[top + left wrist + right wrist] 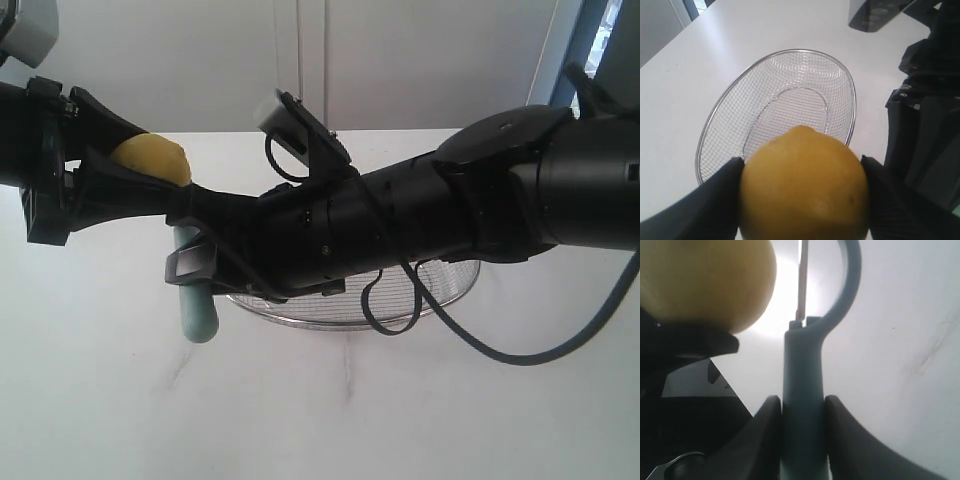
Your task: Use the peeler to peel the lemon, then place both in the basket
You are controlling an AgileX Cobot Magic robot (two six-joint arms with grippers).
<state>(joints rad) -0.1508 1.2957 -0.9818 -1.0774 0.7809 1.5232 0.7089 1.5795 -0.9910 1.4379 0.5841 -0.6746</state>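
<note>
The yellow lemon [152,159] [804,185] is held above the table, my left gripper [130,165] [802,170] shut on it with a black finger on each side. My right gripper [190,240] [801,407] reaches across from the right and is shut on the teal handle of the peeler [197,300] [802,405]. The peeler's looped head [847,285] and metal blade [801,280] stand close beside the lemon [705,282]; whether the blade touches it I cannot tell. The wire mesh basket [775,107] [440,290] rests on the table beyond the lemon, mostly hidden by the right arm in the exterior view.
White table [330,410] under everything. The right arm [420,215] spans the middle of the exterior view with a dangling black cable [500,350]. A wall runs along the back of the table.
</note>
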